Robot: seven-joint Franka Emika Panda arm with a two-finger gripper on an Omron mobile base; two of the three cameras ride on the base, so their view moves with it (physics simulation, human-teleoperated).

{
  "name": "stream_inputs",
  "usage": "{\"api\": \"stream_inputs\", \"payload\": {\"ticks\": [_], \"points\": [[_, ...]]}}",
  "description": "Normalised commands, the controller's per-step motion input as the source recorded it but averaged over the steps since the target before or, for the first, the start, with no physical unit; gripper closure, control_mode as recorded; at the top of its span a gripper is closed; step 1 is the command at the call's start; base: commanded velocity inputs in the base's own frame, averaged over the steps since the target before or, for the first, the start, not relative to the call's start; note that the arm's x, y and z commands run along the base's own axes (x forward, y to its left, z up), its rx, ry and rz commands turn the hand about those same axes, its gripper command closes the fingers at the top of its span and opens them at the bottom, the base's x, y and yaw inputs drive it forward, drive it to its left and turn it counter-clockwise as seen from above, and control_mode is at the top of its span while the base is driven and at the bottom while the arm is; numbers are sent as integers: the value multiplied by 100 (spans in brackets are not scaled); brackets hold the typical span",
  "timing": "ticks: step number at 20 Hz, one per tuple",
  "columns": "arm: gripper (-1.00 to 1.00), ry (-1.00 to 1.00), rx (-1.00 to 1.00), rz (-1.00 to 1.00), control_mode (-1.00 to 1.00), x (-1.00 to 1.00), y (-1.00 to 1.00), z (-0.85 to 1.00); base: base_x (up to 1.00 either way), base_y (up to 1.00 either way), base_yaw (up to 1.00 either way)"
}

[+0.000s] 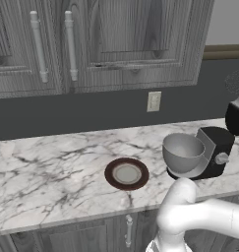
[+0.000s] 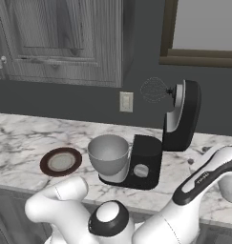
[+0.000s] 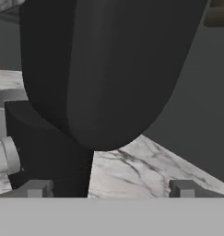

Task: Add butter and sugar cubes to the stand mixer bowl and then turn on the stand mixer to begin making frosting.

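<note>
Gripper [image 3: 109, 188] held wide apart, nothing grasped.
The stand mixer [image 3: 99, 69] is seen looming close ahead, its silver knob [image 3: 5, 156] off left.

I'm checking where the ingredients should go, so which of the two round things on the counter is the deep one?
The grey metal bowl seated on the black mixer base is the deep one. The brown plate to its left lies flat and shallow.

Both base views share the stand mixer [image 1: 217, 150] from slightly different angles; the hand view sits close against it.
</note>
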Motion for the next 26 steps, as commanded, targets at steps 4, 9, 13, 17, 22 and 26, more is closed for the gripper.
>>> {"api": "stream_inputs", "payload": {"ticks": [4, 9, 13, 17, 22, 26], "points": [[-100, -5, 0, -1, -100, 4, -4, 32, 0, 0, 0], [-100, -6, 0, 0, -100, 0, -1, 32, 0, 0, 0], [-100, -2, 0, 1, -100, 8, 0, 31, 0, 0, 0], [-100, -1, 0, 1, -100, 9, 0, 25, 0, 0, 0], [-100, -5, 0, 7, -100, 1, 4, 26, 0, 0, 0], [-100, -3, 0, 13, -100, 3, 20, 22, 0, 0, 0]]}}
